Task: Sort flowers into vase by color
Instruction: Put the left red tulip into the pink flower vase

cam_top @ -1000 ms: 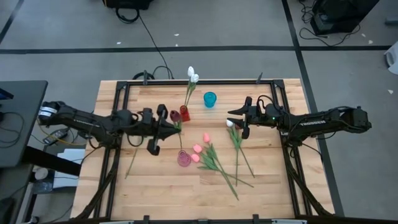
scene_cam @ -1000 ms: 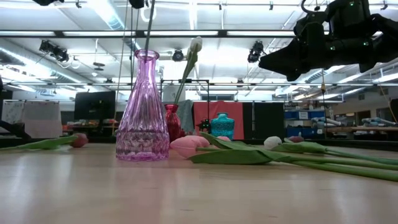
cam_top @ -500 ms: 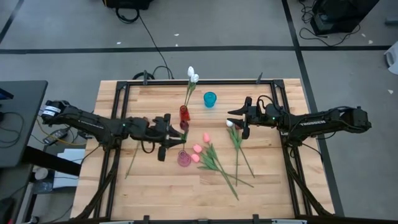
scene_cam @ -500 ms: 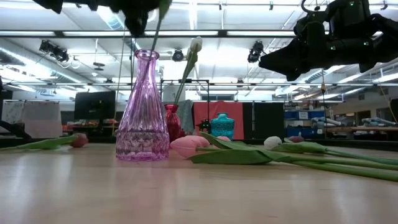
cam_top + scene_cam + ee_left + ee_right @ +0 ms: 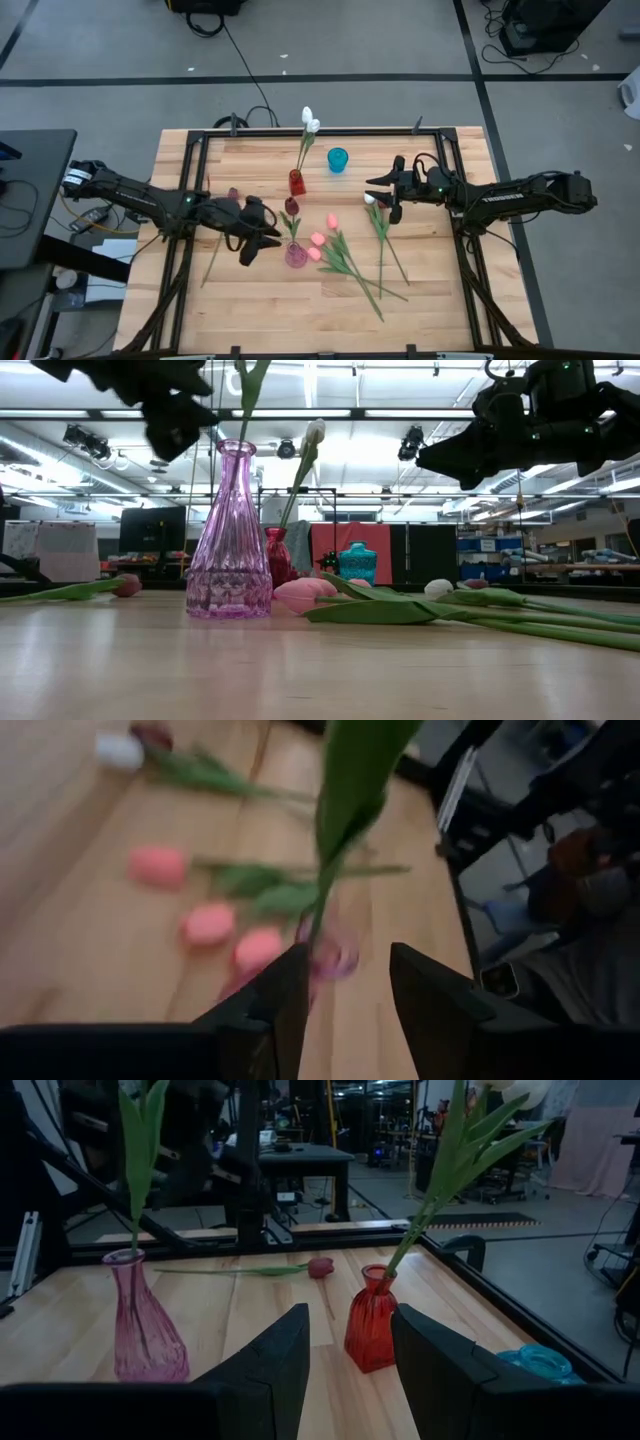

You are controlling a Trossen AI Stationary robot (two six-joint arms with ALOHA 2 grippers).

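Left wrist view shows the left gripper's (image 5: pixel 345 1005) two dark fingers spread, with nothing between them; just ahead, a green stem rises from the mouth of the pink vase (image 5: pixel 328 956). From above, that left gripper (image 5: pixel 262 232) hovers just left of the pink vase (image 5: pixel 295 255), near the middle of the surface (image 5: pixel 240 310), and a maroon tulip (image 5: pixel 291 206) stands in the vase, its head tilted toward the far edge. In the low view the stem pokes out of the vase mouth, apart from the dark gripper at upper left.

Three pink tulips (image 5: pixel 322 240) lie just right of the vase, their stems running toward the near right. A white tulip (image 5: pixel 370 199) and a maroon one lie further right, below the right gripper (image 5: pixel 385 195), which hangs over the right half with fingers spread and empty. Another tulip (image 5: pixel 232 193) lies toward the left edge, under the left arm. The red vase (image 5: pixel 297 181) near the far edge holds two white tulips (image 5: pixel 310 121); a teal cup (image 5: pixel 338 159) stands beside it.
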